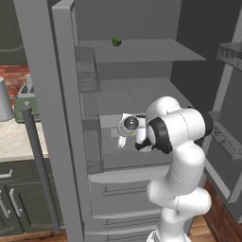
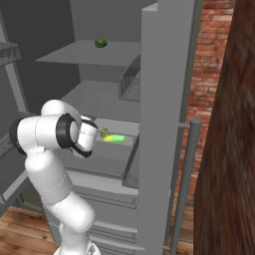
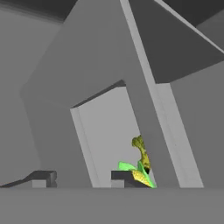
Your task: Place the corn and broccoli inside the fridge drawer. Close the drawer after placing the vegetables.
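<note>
The white arm rises from the lower right of the left base view, its elbow bent at frame centre and its hand reaching into the open fridge toward the fridge's lowest shelf, above the shut drawers. In the right base view the corn (image 2: 115, 139) lies on the same shelf as a bright green and yellow streak, with the broccoli (image 2: 104, 133) a small olive speck touching its left end, right beside the wrist. In the hand view the gripper (image 3: 81, 179) shows as 2 dark finger tips at the bottom edge, 1 at lower left and 1 near lower centre, with a clear gap between them; the right tip (image 3: 127, 177) is touching the corn (image 3: 141, 175), which sits just to its right rather than between the tips. The jaws are open and not gripping anything. The broccoli (image 3: 139, 146) rises just above the corn in that view, against a pale panel of the fridge's inside. A small dark green ball (image 1: 116, 41) rests on the upper fridge shelf near the top centre of the left base view, well apart from the lowest shelf. The fridge door (image 1: 45, 113) stands open along the left side.
</note>
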